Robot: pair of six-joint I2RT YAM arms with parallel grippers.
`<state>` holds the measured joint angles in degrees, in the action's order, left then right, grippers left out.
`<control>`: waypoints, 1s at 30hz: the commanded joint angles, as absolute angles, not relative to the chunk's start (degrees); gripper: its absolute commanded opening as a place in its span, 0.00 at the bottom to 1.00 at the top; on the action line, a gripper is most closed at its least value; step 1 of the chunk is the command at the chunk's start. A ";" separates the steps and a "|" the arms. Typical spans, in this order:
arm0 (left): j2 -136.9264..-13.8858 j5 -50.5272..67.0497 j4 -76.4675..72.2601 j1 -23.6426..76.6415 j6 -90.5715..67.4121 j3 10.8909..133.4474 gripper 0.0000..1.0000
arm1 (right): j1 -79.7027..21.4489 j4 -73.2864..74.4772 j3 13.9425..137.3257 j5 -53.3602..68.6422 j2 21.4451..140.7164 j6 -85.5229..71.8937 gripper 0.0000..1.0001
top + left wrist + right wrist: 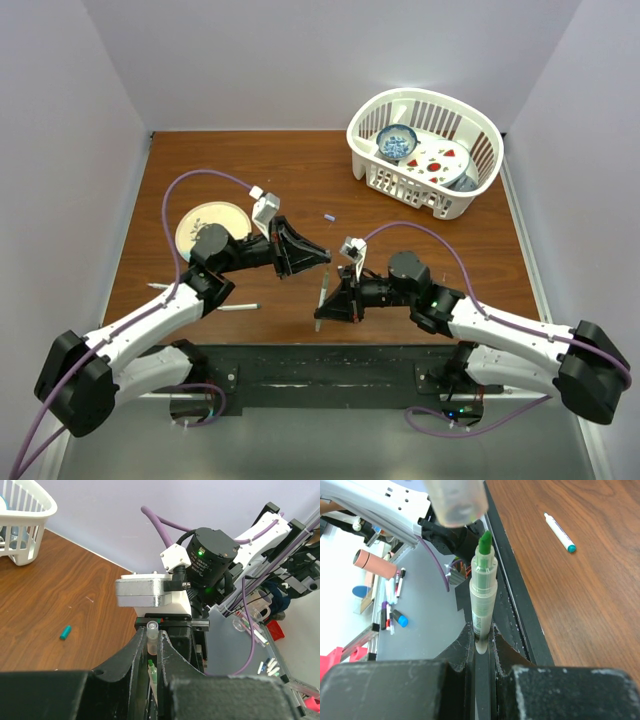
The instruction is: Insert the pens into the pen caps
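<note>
My left gripper [152,639] is shut on a short translucent grey pen cap [152,631], its open end facing away from the camera. My right gripper [481,636] is shut on a pale pen [482,595] with a green tip, held upright. In the right wrist view the green tip sits just below and beside the blurred cap [455,502], a small gap between them. From above, the two grippers [318,258] [325,305] meet over the table's front middle. Two more pens [235,307] [160,287] lie at the front left. A teal cap [65,632] lies loose on the wood.
A white basket [470,190] holding dishes stands at the back right. A round tan plate [205,215] lies under the left arm. A teal-ended pen [560,532] lies on the wood near the black front edge strip [320,360].
</note>
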<state>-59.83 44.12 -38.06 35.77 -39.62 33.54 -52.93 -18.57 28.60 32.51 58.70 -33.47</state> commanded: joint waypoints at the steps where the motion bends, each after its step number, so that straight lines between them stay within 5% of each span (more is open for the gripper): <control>1: -58.45 44.03 -37.97 35.77 -37.71 35.16 0.00 | -53.00 -20.83 28.56 32.08 57.57 -33.66 0.00; 21: -59.85 50.53 -31.30 35.86 -34.72 36.74 0.00 | -53.09 -18.02 30.59 30.94 56.95 -32.43 0.00; 30: -61.17 52.03 -13.55 35.77 -25.94 41.66 0.00 | -53.00 -11.87 33.83 28.75 55.37 -29.27 0.00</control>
